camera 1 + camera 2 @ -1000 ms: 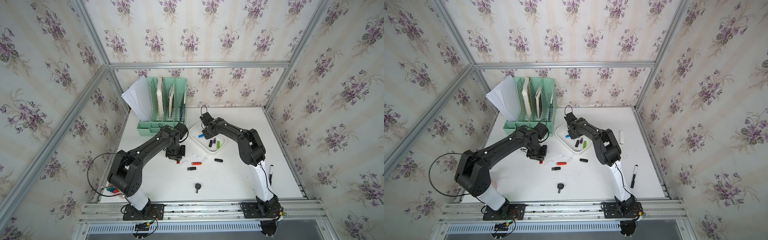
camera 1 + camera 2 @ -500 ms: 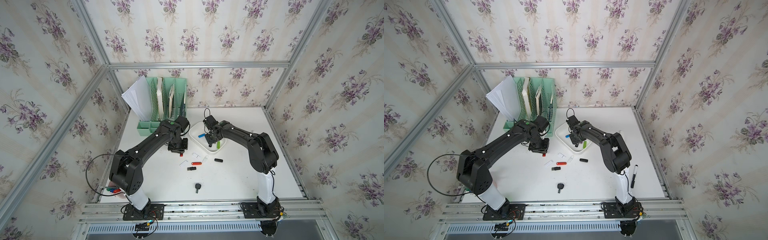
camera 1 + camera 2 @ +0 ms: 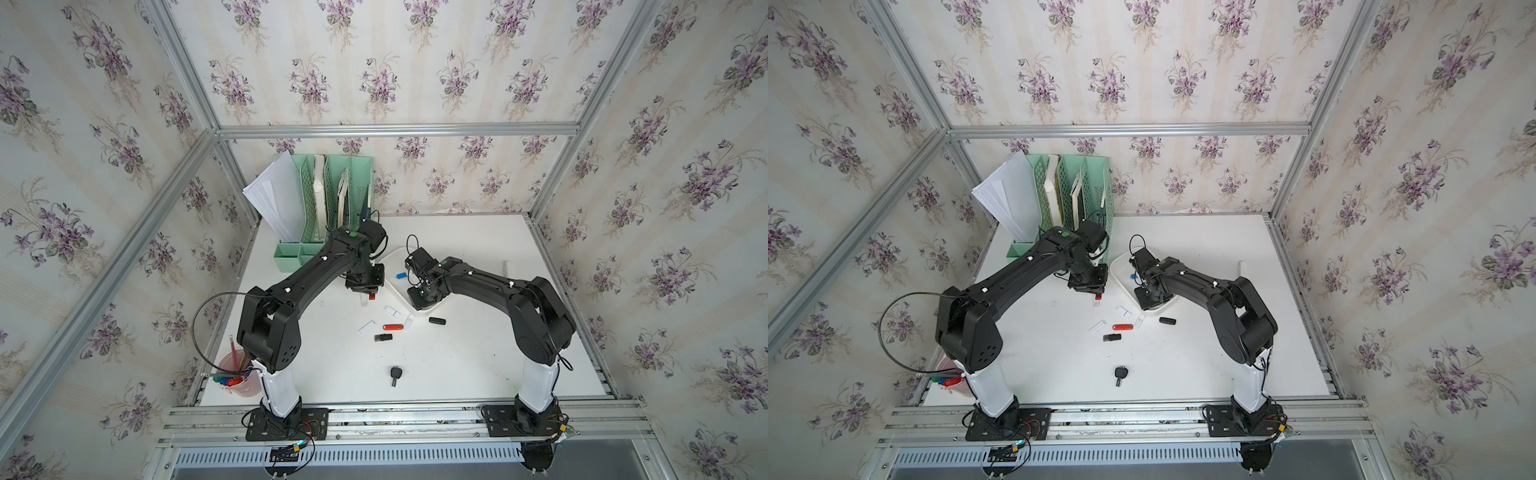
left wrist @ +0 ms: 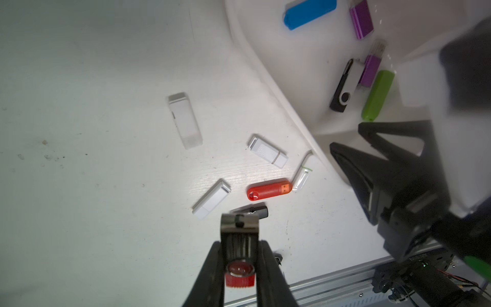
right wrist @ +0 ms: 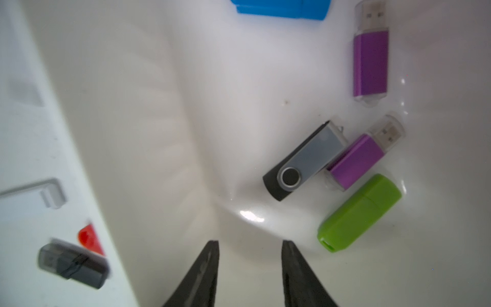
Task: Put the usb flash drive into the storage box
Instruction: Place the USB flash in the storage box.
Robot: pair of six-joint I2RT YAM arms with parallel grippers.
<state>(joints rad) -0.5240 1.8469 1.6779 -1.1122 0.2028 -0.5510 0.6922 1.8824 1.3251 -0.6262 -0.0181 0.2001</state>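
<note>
Left pincer (image 4: 240, 248) clamps usb flash drive (image 4: 240, 230) lengthwise along its fingers, metal end pointing away from the wrist. Right pincer (image 5: 249, 245) is narrowly parted and empty over storage box (image 5: 186, 106).

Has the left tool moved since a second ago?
Yes. The left tool, shut on the red usb flash drive, has shifted toward the back of the table, closer to the storage box.

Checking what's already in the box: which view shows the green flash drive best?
The right wrist view: the green flash drive lies close, whole and sharp. The left wrist view shows it smaller; neither top view shows it.
</note>
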